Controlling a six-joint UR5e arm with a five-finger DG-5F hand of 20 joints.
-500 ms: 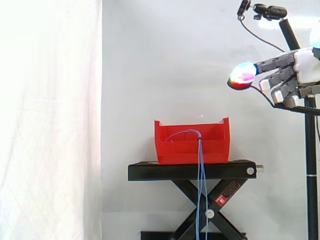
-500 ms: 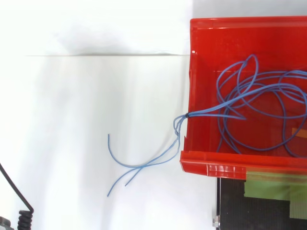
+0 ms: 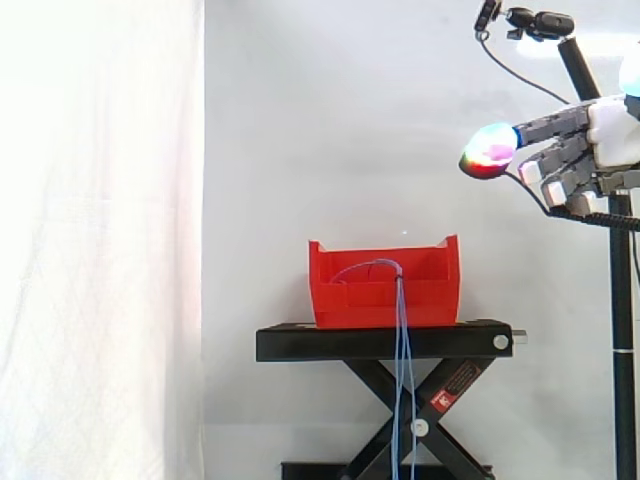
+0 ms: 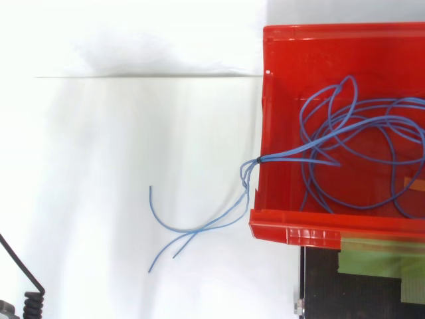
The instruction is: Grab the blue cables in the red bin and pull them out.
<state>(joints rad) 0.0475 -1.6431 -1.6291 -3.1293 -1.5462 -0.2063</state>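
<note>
hand (image 3: 600,135), loosely spread and empty, hangs above-right of the red bin (image 3: 384,290); tangled blue cables (image 4: 256,161) could snag its rim, dragging it.

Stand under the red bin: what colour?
Black. The stand shows best in the side view, directly beneath the red bin.

glossy red plastic bin (image 4: 345,40), matt black metal stand (image 3: 385,341)

A white curtain (image 3: 100,250) hangs left of the black stand (image 3: 385,342).
</note>
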